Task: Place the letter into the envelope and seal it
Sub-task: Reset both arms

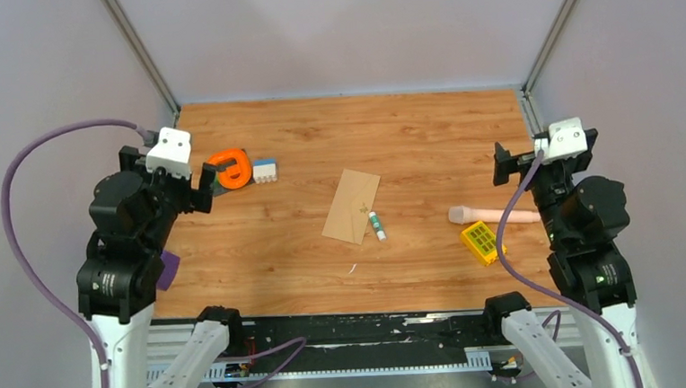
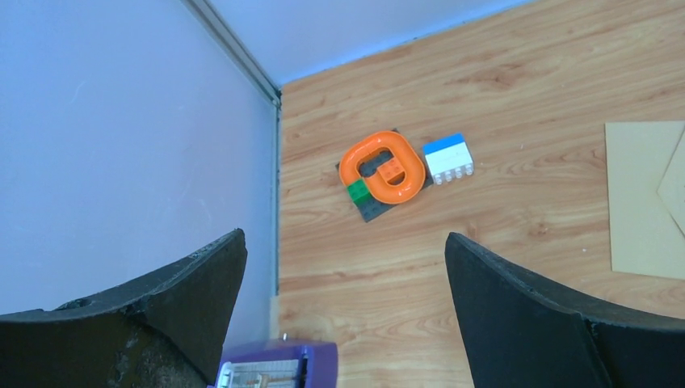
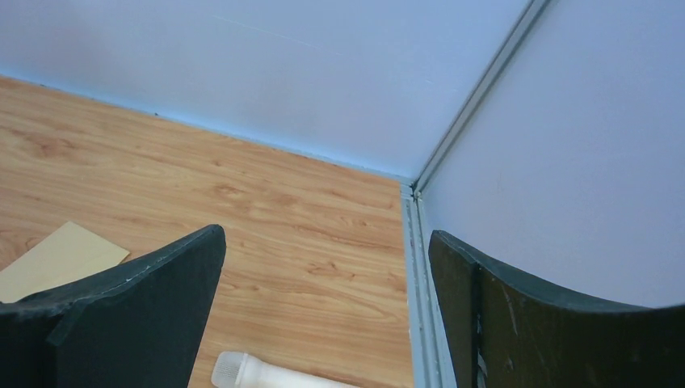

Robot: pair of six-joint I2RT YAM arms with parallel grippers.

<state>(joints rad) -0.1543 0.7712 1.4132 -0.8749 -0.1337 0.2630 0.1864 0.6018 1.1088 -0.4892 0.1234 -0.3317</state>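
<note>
Your left tool (image 2: 345, 238) and right tool (image 3: 327, 234) both stand released, holding nothing; the envelope (image 1: 352, 206) lies flat mid-desk (image 1: 426, 135); only the overhead view shows the glue stick (image 1: 376, 224) just beside its 4 o'clock edge; each wrist view catches merely part of the envelope.

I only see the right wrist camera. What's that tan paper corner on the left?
Observer: That's the envelope, lying flat in the middle of the table.
Operator: And the white thing at the bottom?
Observer: It's the end of a long pale tube lying beside a yellow block.
Operator: Where's the other gripper?
Observer: The left gripper is open and empty, over the table's left side near an orange ring.
</note>
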